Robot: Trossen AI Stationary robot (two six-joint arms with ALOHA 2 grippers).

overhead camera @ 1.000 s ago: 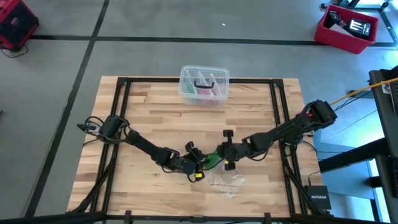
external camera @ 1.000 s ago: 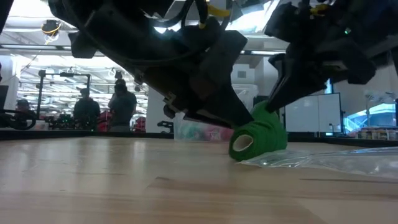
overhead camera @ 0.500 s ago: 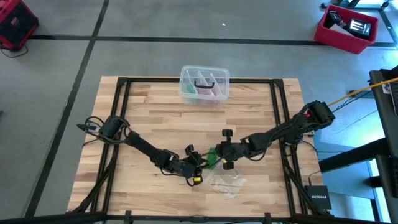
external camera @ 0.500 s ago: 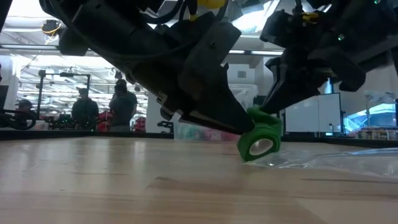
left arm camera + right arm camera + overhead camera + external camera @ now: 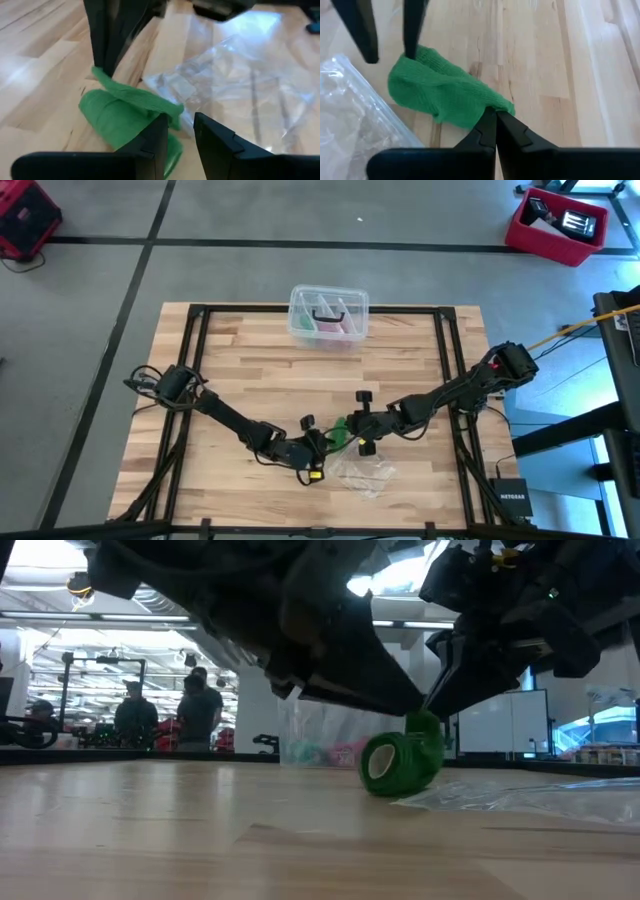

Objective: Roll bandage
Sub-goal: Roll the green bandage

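The bright green elastic fabric bandage (image 5: 341,435), mostly wound into a small roll, lies near the middle of the wooden table (image 5: 250,370). The right gripper (image 5: 495,117) pinches its loose tail with jaws closed; the left gripper (image 5: 179,125) sits at the roll, jaws narrowly parted. The clear crinkled plastic bag (image 5: 365,473) at its five o'clock could snag, or the tail could slip and unwind.

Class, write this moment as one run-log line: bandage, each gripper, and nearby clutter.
bandage: mostly rolled, on table | right gripper: shut on bandage tail | left gripper: open at roll | clear plastic bag: beside roll
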